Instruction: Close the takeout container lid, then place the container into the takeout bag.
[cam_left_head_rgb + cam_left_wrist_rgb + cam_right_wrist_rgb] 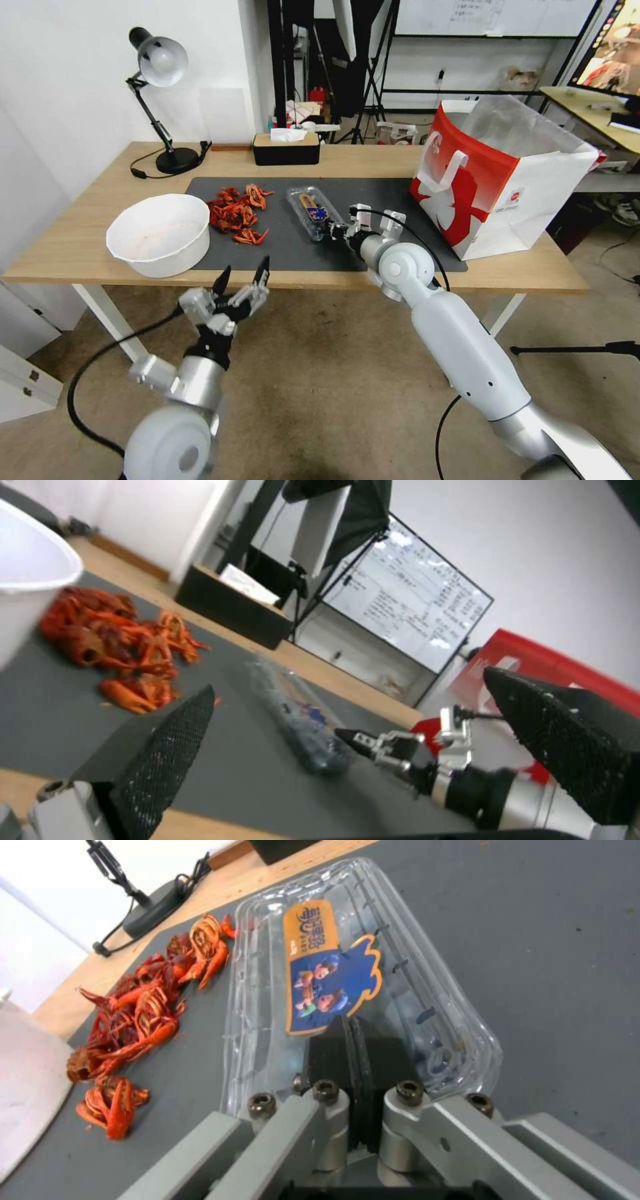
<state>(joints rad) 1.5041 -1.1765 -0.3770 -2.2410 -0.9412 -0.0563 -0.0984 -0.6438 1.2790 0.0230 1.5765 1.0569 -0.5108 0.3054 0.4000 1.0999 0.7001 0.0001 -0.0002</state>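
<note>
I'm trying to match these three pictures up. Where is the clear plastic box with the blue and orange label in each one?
Head view: the takeout container lies mid-mat, at the right gripper.
Left wrist view: a blurred clear shape past the open left gripper.
Right wrist view: it lies just beyond the shut fingers.
Shared landmark: the red crayfish pile beside it.

We are seeing a clear takeout container point(373, 990) wearing an orange-and-blue label, red-orange crayfish point(235, 213) lying on a dark grey mat point(400, 207), a white bowl point(160, 233), a red-and-white takeout bag point(500, 180) and a light wooden surface point(73, 233).
</note>
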